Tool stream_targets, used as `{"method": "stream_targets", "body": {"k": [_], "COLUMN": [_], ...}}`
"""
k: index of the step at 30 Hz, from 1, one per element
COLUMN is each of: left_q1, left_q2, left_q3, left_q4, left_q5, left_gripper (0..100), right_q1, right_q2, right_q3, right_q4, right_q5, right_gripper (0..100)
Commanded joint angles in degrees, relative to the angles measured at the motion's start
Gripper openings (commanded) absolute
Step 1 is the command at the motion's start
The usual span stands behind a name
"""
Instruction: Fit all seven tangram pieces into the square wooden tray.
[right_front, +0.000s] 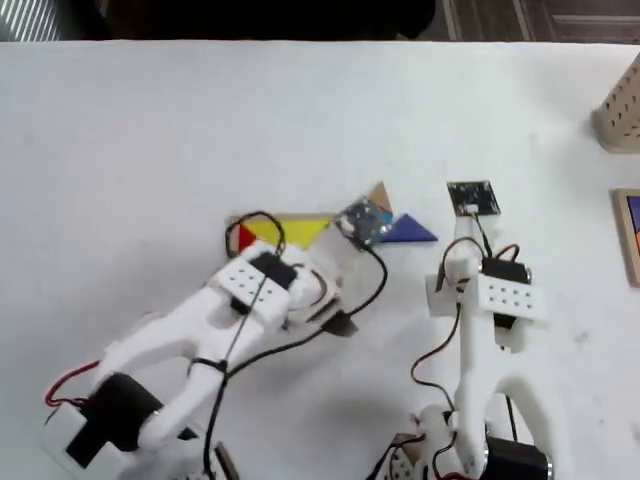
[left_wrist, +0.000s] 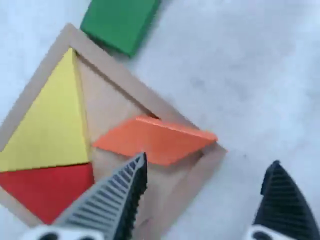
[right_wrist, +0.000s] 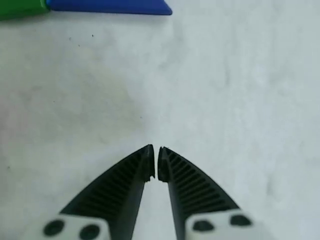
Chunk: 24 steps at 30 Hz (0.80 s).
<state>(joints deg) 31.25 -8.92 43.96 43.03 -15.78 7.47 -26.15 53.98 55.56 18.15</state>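
Left wrist view is showing the wooden tray holding a yellow triangle, a red triangle and an orange parallelogram that is seemingly lying crooked by one corner. The left gripper is hanging wide open and empty above it, while the right gripper is sitting pinched together on nothing over the table. A green piece and a blue triangle are waiting outside the tray, so I'm judging it under half done.
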Motion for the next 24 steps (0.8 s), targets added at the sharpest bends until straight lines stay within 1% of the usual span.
{"method": "stream_targets", "body": {"k": [1,6,9,11,15,19,24], "left_q1": [-2.42,-5.58,-5.32,-5.05,-5.14,-4.7,-5.14], "left_q2": [-0.31,0.04,2.68,6.11,15.25,22.11,26.33], "left_q3": [-4.13,-5.54,-7.56,-11.08,-20.92,-27.34,-31.56], "left_q4": [0.53,2.64,4.31,6.51,12.04,15.91,15.82], "left_q5": [-1.05,6.15,6.42,5.01,-1.76,-8.7,-9.49], "left_gripper": [36,36,37,37,36,36,36], "right_q1": [-0.57,-0.57,-0.66,-0.66,-0.66,-0.57,-0.57], "right_q2": [-1.19,-1.19,-1.19,-1.19,-1.19,-1.19,-1.19], "right_q3": [-0.26,-0.26,-0.26,-0.26,-0.18,-0.18,-0.18], "right_q4": [-0.57,-0.57,-0.66,-0.66,-0.66,-0.66,-0.66], "right_q5": [0.44,0.44,0.44,0.44,0.44,0.44,0.53], "right_gripper": [2.0,2.0,2.0,2.0,2.0,2.0,2.0]}}
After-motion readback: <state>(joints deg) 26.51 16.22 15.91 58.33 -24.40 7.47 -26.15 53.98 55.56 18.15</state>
